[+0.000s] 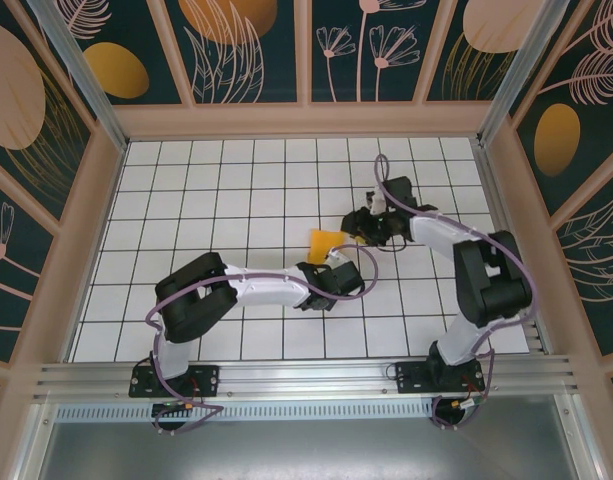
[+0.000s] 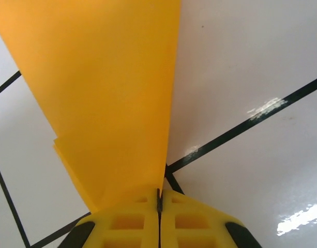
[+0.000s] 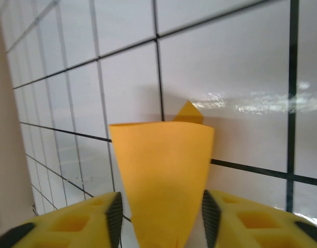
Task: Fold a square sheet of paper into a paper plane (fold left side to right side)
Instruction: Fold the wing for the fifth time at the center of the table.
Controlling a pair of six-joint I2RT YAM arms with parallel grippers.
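Observation:
The orange-yellow sheet of paper (image 1: 324, 241), folded over, sits on the white grid floor between my two grippers. My left gripper (image 1: 335, 264) reaches it from the near side. In the left wrist view its yellow fingertips (image 2: 142, 217) are pressed together on the paper's (image 2: 106, 93) near edge, so the left gripper (image 2: 160, 192) is shut on it. My right gripper (image 1: 363, 232) stands at the paper's right. In the right wrist view the right gripper (image 3: 161, 217) is open, and the tapering paper (image 3: 163, 175) rises between its pads (image 3: 115, 217) with a gap on each side.
The tiled floor (image 1: 236, 190) is walled by a beige frame (image 1: 306, 120) with dark leaf-painted panels behind it. An aluminium rail (image 1: 306, 378) runs along the near edge by the arm bases. Purple cables loop beside both arms.

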